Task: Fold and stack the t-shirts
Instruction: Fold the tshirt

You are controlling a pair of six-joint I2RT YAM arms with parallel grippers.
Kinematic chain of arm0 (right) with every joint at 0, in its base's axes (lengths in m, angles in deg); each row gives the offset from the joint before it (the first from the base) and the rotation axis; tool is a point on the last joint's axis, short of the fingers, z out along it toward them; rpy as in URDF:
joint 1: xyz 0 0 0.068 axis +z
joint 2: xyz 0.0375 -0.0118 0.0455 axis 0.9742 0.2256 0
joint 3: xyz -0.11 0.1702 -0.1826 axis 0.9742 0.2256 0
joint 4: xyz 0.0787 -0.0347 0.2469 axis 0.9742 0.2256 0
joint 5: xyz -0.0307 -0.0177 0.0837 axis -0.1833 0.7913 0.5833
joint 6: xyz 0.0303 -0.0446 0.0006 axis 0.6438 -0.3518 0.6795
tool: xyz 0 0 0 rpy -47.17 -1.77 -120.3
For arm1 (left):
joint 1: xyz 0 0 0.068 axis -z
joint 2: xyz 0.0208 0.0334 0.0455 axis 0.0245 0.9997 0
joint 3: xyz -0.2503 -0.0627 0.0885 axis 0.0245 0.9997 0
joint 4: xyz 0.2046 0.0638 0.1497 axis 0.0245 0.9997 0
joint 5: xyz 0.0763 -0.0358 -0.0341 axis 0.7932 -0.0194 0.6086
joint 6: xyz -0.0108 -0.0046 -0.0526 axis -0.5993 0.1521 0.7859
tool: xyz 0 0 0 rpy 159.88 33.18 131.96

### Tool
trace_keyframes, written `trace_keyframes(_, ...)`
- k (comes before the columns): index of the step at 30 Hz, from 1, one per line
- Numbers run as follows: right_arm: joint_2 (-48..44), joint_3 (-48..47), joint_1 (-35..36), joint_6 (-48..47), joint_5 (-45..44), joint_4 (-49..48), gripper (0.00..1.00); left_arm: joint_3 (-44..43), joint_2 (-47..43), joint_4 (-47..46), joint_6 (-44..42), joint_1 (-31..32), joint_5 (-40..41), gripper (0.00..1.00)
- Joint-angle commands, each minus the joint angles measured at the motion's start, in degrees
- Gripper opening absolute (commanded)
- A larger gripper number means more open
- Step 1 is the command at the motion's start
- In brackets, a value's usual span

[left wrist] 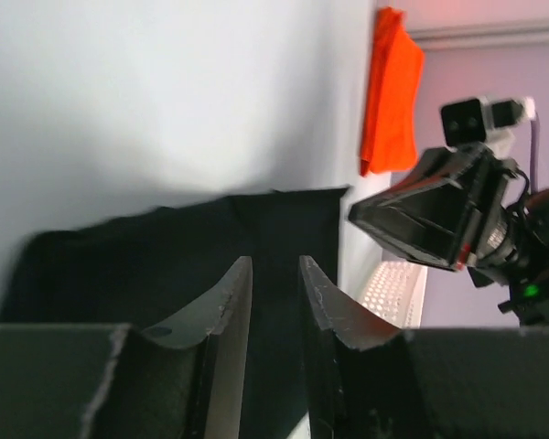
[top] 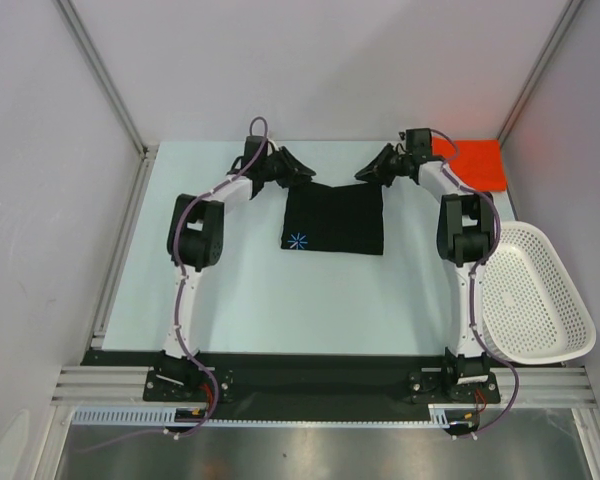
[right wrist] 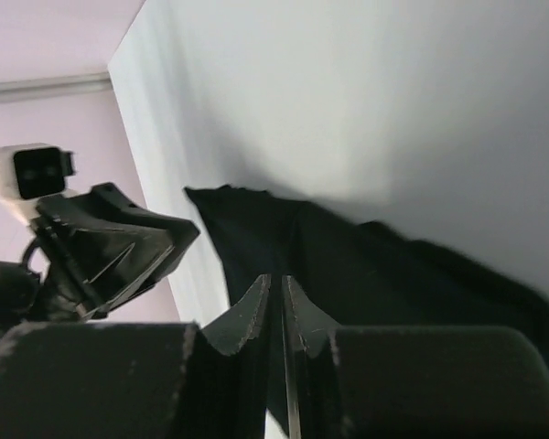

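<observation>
The table (top: 260, 310) carried everything. Both arms, the left arm (top: 195, 235) and the right arm (top: 465, 225), reached far forward with elbows bowed outward and wrists turned in toward each other. The white mesh basket (top: 540, 300) sat at the right edge beside the right arm; both shirts lay outside it. The black t-shirt (top: 335, 218) lay folded flat between the wrists, and the orange-red t-shirt (top: 480, 165) lay folded in the far right corner. The left gripper (left wrist: 274, 265) hovered at the black shirt's far edge, jaws narrowly apart. The right gripper (right wrist: 276, 279) had its jaws all but together, with no cloth seen between them. The starburst print (top: 298, 240) marked the shirt's near left corner.
</observation>
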Motion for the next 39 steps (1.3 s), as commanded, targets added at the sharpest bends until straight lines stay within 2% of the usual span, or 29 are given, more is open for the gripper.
trace_keyframes(1,3.75,1.73,-2.41,3.39,0.94,-6.50,0.14,0.41,3.94,-7.40,5.97,-2.03,-1.19,0.31)
trace_keyframes(7,7.69,4.11,-4.96,3.22,0.50,-9.50,0.13,-4.59,10.88,-3.55,5.98,-3.70,-0.49,0.30)
trace_keyframes(13,11.92,-4.23,-8.22,0.41,-0.20,-3.88,0.14,-14.08,15.03,5.50,2.12,-5.28,-0.84,0.33)
trace_keyframes(18,10.79,-15.19,-8.75,-5.13,-1.96,6.83,0.16,-14.63,7.92,13.42,-6.74,-5.37,1.00,0.38)
trace_keyframes(19,10.17,-16.53,-8.75,-6.09,-2.83,11.03,0.18,-13.50,4.08,16.04,-7.99,-5.37,1.44,0.38)
trace_keyframes(22,6.22,-18.66,-8.75,-9.08,-5.38,17.56,0.29,-9.10,-4.01,18.70,-11.59,-5.38,3.11,0.39)
trace_keyframes(23,3.17,-18.22,-8.75,-10.31,-6.00,18.88,0.36,-7.70,-6.22,19.14,-12.21,-5.37,3.64,0.39)
trace_keyframes(26,-1.94,-13.14,-7.87,-11.72,-6.44,20.92,0.42,0.55,-13.96,15.99,-11.34,-4.59,2.07,0.38)
trace_keyframes(29,-8.01,-5.58,-5.24,-11.73,-3.55,19.34,0.43,9.17,-18.88,9.85,-8.45,-2.48,-0.83,0.38)
trace_keyframes(32,-12.67,4.34,-1.11,-8.49,1.98,13.99,0.40,18.05,-21.18,0.10,-2.92,-0.11,-5.14,0.36)
trace_keyframes(34,-15.40,9.45,1.08,-5.49,4.98,6.88,0.38,24.03,-21.45,-8.08,1.48,0.77,-7.69,0.33)
trace_keyframes(38,-16.38,22.43,5.13,-2.07,8.58,-2.09,0.33,27.82,-18.91,-9.86,0.79,2.89,-10.24,0.33)
trace_keyframes(39,-16.38,25.09,5.31,-1.10,9.89,-7.24,0.32,29.74,-17.86,-10.47,0.53,2.89,-10.51,0.32)
